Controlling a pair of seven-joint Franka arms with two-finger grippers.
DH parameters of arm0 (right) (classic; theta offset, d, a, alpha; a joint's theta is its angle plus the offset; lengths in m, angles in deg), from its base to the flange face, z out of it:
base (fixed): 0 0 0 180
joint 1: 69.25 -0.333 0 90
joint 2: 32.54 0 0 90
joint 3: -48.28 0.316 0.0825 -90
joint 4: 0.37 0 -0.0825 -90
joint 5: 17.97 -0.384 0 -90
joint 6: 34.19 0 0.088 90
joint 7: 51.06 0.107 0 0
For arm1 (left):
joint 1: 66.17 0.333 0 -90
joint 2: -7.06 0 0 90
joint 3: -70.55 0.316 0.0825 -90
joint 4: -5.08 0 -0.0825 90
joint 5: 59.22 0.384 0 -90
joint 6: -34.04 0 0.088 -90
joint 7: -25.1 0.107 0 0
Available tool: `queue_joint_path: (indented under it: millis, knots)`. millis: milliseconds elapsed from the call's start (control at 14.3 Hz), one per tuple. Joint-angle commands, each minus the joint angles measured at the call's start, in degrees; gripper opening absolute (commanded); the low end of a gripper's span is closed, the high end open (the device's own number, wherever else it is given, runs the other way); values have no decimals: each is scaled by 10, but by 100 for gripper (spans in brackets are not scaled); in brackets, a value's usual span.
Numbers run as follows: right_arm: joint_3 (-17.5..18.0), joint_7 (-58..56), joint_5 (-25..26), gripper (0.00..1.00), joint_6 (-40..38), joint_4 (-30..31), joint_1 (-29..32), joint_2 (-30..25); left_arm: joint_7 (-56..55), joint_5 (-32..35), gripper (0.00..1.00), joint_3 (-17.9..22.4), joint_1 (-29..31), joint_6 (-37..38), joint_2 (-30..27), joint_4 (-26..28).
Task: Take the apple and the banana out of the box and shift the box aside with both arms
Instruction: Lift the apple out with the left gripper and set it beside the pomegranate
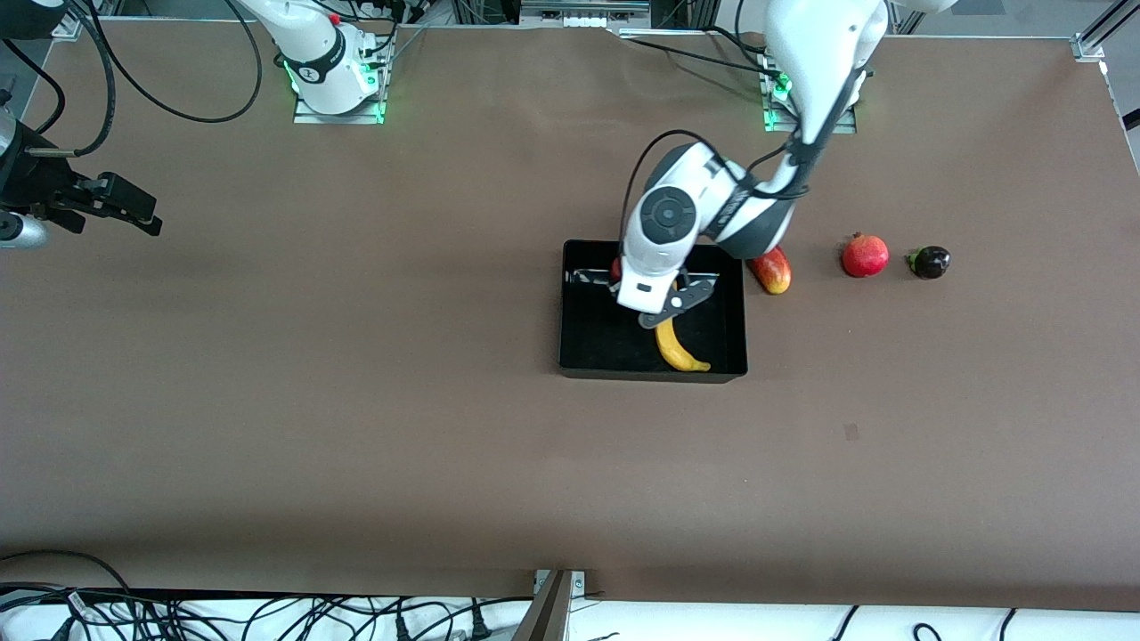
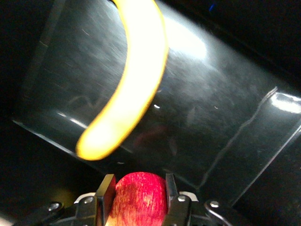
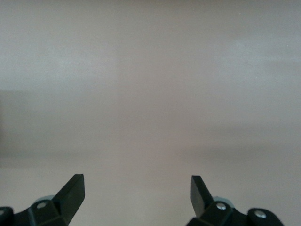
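Note:
The black box point(image 1: 579, 356) lies mid-table. The yellow banana point(image 1: 680, 349) lies in it, toward the edge nearest the front camera; it also shows in the left wrist view point(image 2: 131, 84) on the glossy box floor point(image 2: 216, 117). My left gripper point(image 2: 136, 190) is shut on the red apple point(image 2: 141, 202) and holds it over the box. In the front view the left gripper point(image 1: 625, 274) is mostly hidden under its wrist, and only a sliver of the apple point(image 1: 615, 266) shows. My right gripper point(image 1: 138, 212) is open and empty over bare table at the right arm's end, and its view point(image 3: 136, 188) shows only table.
An oblong red-yellow mango-like fruit point(image 1: 773, 270) lies just beside the box toward the left arm's end. A round red pomegranate point(image 1: 865, 255) and a small dark purple fruit point(image 1: 930, 262) lie farther that way. Cables run along the table's edges.

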Motion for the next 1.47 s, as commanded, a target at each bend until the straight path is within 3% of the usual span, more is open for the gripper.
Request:
queue_joint_path:
  millis: [0,280,631,771,1121,1401]
  knots:
    - [-1,-2,1,100,0,-7,0,2,105,-21,0,-3,67,91,-53,-13]
    - [-1,-2,1,100,0,-7,0,2,307,-15,0,-31,209,183,-54,-63]
    - [-1,-2,1,100,0,-7,0,2,531,48,0,-26,336,169,-39,-65]
    - [-1,-2,1,100,0,-7,0,2,585,53,0,-26,360,157,-36,-70]
    - [0,-2,0,100,0,-7,-2,2,593,69,0,-24,387,-22,48,-67]
    - [0,-2,0,100,0,-7,-2,1,592,109,0,-21,387,-88,94,-68]
